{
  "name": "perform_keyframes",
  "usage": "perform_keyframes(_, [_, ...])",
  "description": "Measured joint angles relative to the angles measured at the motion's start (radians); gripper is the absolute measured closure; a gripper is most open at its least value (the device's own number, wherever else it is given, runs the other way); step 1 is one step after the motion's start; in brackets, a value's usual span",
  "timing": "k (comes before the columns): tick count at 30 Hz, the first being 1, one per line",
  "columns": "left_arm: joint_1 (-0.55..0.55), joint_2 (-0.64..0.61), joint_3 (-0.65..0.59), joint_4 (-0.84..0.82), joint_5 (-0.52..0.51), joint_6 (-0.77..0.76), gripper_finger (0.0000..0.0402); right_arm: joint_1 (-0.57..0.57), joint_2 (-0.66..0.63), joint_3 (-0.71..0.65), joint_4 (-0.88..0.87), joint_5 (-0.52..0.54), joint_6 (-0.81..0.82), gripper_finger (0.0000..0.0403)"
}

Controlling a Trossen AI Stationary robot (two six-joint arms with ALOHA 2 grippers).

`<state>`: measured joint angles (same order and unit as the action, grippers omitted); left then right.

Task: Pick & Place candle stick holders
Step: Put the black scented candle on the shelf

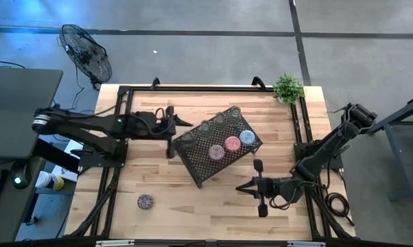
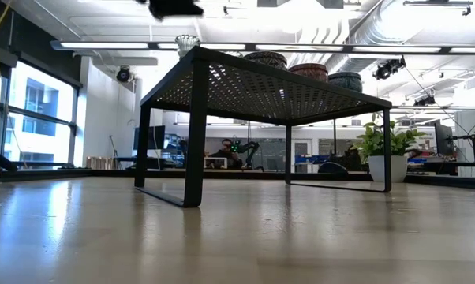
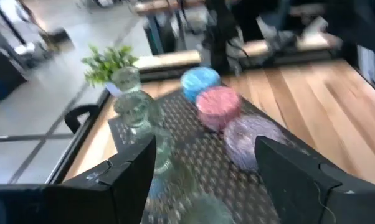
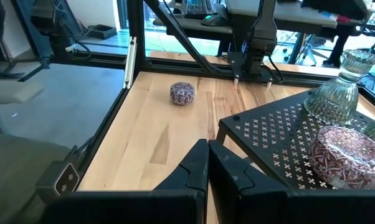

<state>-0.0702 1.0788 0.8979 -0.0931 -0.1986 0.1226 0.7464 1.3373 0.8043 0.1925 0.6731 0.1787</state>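
1. Sitting on black mesh tray (image 1: pixel 217 154): 4 clear holders (image 1: pixel 219 121) along the plant-side edge, then blue (image 1: pixel 247 136), pink (image 1: pixel 232 143) & purple (image 1: pixel 216 151) ones
2. One mottled holder (image 1: pixel 145 201) alone on the table (image 1: pixel 193 206), well apart from tray
3. Left gripper (image 1: pixel 171 134) just beside tray, fingers spread, holding nothing
4. Right gripper (image 1: pixel 259 186) near tray, pinched closed, empty
5. Low view shows tray on legs; potted plant (image 2: pixel 379 150) behind
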Motion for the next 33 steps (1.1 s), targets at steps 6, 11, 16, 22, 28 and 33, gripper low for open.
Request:
perform_keyframes(6, [-0.189, -0.008, 0.221, -0.448, -0.122, -0.042, 0.0204, 0.000, 0.000, 0.000, -0.010, 0.013, -0.001, 0.0402])
perform_keyframes(11, [-0.449, 0.031, 0.245, -0.641, -0.202, -0.232, 0.0325, 0.000, 0.000, -0.032, -0.033, 0.047, -0.004, 0.0402])
perform_keyframes(16, [-0.609, 0.121, 0.245, -0.783, -0.208, -0.600, 0.0388, 0.000, 0.000, -0.133, 0.113, 0.055, 0.004, 0.0402])
perform_keyframes(22, [-0.722, 0.267, 0.253, -0.857, -0.151, -0.898, 0.0394, 0.000, 0.000, -0.201, 0.256, 0.057, -0.042, 0.0402])
perform_keyframes(28, [-0.832, 0.377, 0.372, -1.005, -0.121, -1.188, 0.0397, 0.000, 0.000, -0.206, 0.256, 0.058, -0.094, 0.0402])
perform_keyframes(33, [-0.855, 0.417, 0.391, -1.030, 0.002, -1.321, 0.0396, 0.000, 0.000, -0.205, 0.261, 0.050, -0.135, 0.0401])
